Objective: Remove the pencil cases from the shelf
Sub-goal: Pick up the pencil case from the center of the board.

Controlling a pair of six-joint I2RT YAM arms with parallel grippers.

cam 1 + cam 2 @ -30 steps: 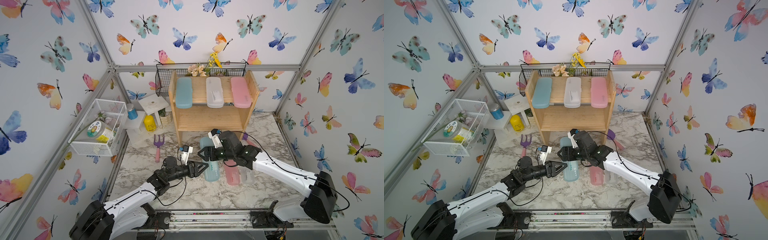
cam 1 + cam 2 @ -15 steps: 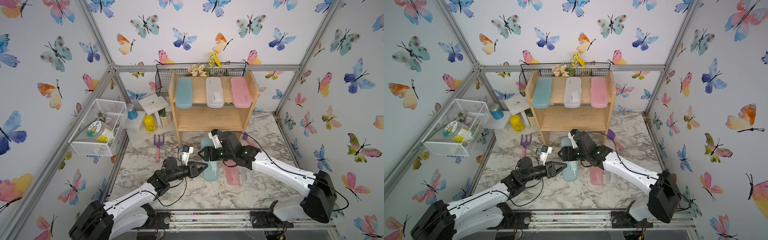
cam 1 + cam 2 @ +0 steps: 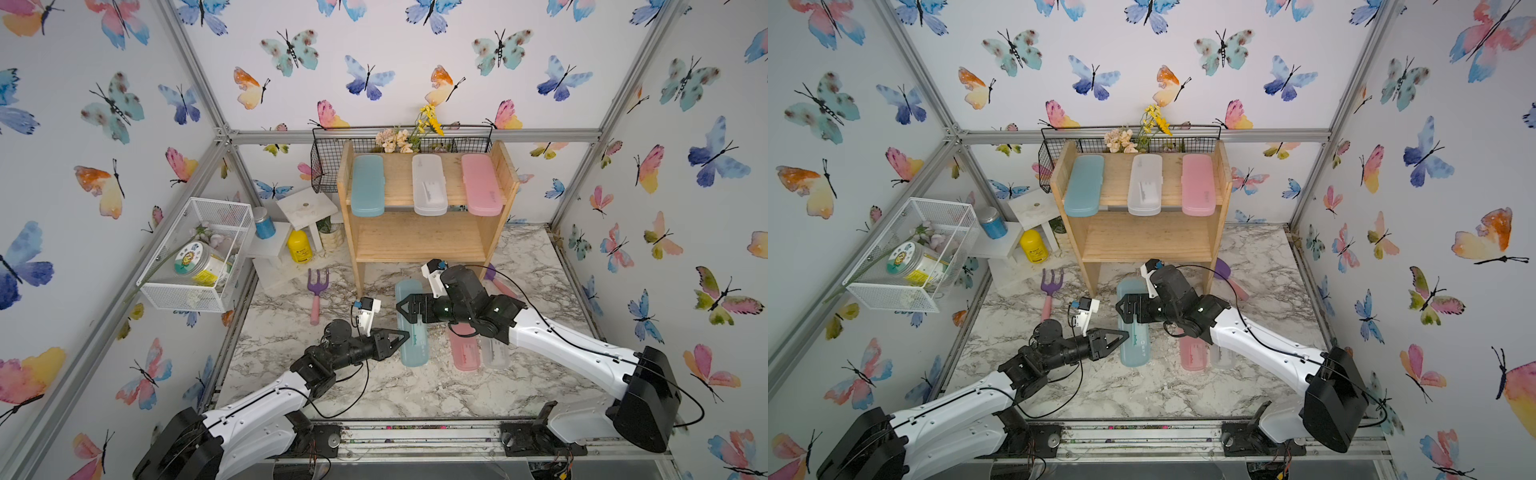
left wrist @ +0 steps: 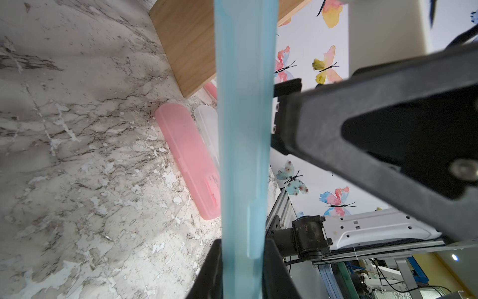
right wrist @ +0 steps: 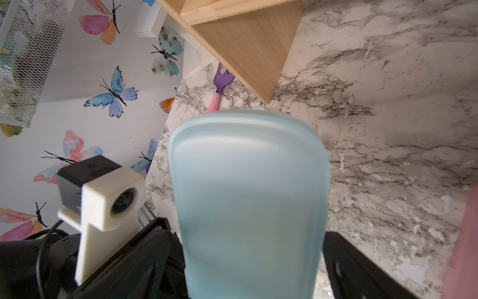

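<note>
So the teal case (image 3: 415,349) is up off the surface (image 3: 415,395), just in front of the shelf (image 3: 419,245), with my left claw (image 3: 406,333) clamped across its thin side. My right claw (image 3: 401,309) straddles its width, jaws wide, and I can't tell if it's gripping. Pink case (image 3: 463,353) and white case (image 3: 494,353) lie side by side on the surface beside it.

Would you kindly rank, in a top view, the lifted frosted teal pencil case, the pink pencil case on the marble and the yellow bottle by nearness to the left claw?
1. Frosted teal pencil case: held by the left claw.
2. Pink pencil case: on the marble tabletop, to its right.
3. Yellow bottle: far back left.
</note>
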